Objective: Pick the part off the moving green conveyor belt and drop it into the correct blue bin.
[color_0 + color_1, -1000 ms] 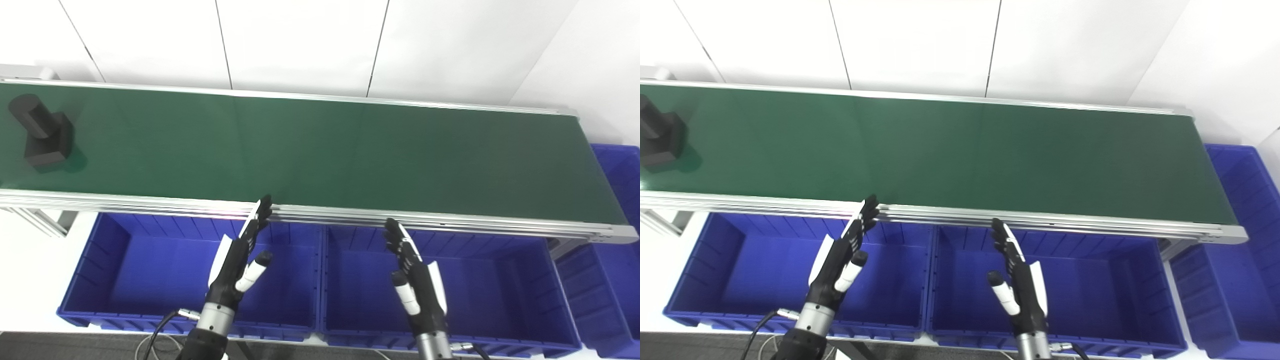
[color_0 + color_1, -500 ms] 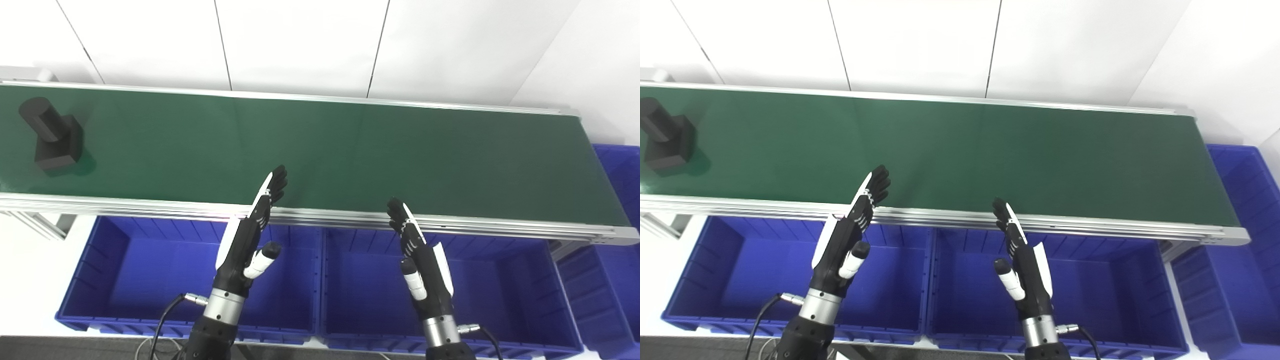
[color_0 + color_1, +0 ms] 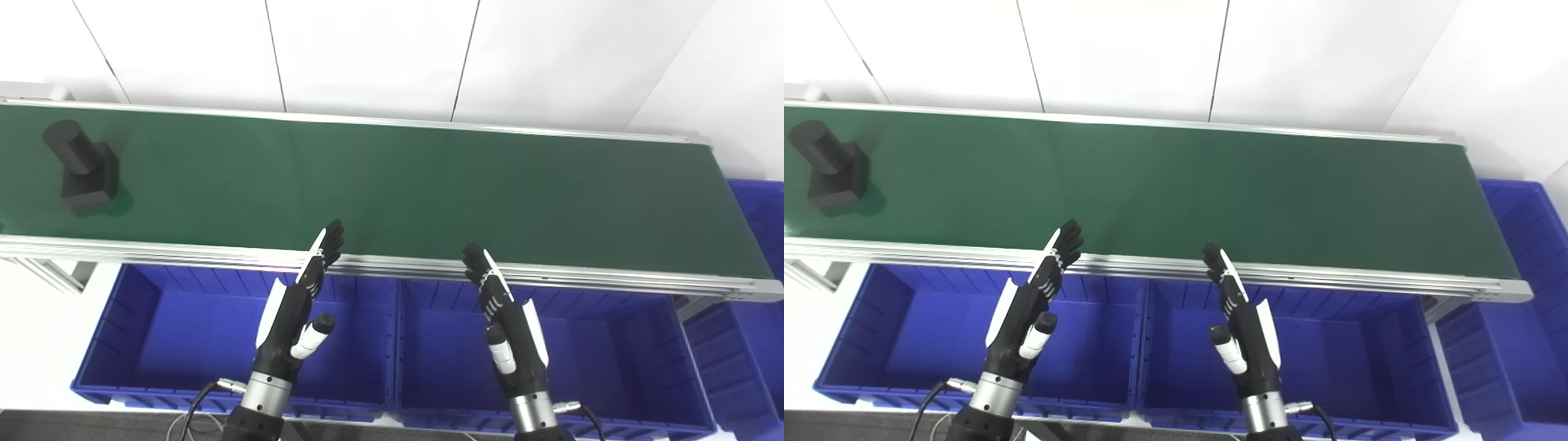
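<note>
left hand [image 3: 294,309]: empty, fingers straight and spread from the thumb, palm facing inward; over the left bin, fingertips [image 3: 332,236] reaching up to the belt's near rail
right hand [image 3: 508,318]: empty, fingers extended and apart from the thumb, palm facing inward; over the middle bin, tips at the near rail
left bin [image 3: 153,343]: blue, under the belt's near edge, nothing visible inside
middle bin [image 3: 612,355]: blue, touching the left bin side by side, nothing visible inside
right bin [image 3: 756,294]: blue, at the belt's right end, only partly in frame
near rail [image 3: 184,250]: aluminium, runs along the front of the belt, above the bins' back walls
conveyor belt [image 3: 429,184]: green, spans the frame left to right
part [image 3: 82,165]: black, square block base with a cylinder stub leaning up-left; sits on the belt at far left, well apart from both hands
wall [image 3: 367,55]: white panels behind the belt
</note>
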Action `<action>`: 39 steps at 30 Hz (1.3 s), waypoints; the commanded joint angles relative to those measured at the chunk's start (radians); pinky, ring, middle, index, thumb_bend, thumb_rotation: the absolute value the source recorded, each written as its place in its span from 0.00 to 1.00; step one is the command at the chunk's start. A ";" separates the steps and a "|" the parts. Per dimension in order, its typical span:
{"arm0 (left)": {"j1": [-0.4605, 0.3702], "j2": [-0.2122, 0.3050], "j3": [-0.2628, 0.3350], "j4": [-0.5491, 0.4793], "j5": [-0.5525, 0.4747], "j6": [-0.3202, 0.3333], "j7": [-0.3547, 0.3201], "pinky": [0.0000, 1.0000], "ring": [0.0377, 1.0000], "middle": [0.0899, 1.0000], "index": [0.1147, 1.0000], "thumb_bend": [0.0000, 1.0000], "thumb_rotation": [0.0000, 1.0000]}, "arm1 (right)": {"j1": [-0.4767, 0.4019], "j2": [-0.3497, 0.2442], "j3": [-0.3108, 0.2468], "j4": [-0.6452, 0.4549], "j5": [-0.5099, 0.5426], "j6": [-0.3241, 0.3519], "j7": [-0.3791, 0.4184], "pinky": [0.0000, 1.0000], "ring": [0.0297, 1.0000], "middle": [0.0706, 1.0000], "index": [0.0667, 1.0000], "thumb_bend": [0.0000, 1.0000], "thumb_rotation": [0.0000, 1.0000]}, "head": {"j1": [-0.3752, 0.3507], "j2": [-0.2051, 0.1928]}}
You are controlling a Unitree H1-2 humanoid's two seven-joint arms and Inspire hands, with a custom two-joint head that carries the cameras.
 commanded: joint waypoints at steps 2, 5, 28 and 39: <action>-0.010 0.007 0.023 0.001 -0.029 -0.032 -0.007 0.96 0.97 0.95 0.92 0.80 0.93 | -0.013 0.025 -0.008 -0.018 0.007 -0.017 0.014 0.95 0.96 0.94 0.95 0.87 0.97 | 0.005 0.006; 0.006 0.011 0.032 0.004 -0.010 -0.032 0.006 0.92 0.94 0.94 0.92 0.79 0.94 | -0.006 0.043 -0.007 -0.008 -0.009 -0.017 -0.001 0.95 0.96 0.95 0.95 0.85 0.98 | -0.014 0.005; 0.052 -0.025 0.165 0.028 -0.141 -0.032 -0.117 0.93 0.95 0.95 0.92 0.78 0.96 | 0.006 0.009 -0.046 0.030 0.001 -0.017 -0.031 0.97 0.97 0.96 0.98 0.81 1.00 | 0.007 -0.017; 0.030 -0.054 0.158 0.065 -0.095 -0.032 -0.127 0.90 0.93 0.94 0.91 0.78 0.93 | 0.000 0.008 -0.074 0.067 0.013 -0.017 -0.014 0.94 0.95 0.94 0.97 0.84 1.00 | 0.030 -0.056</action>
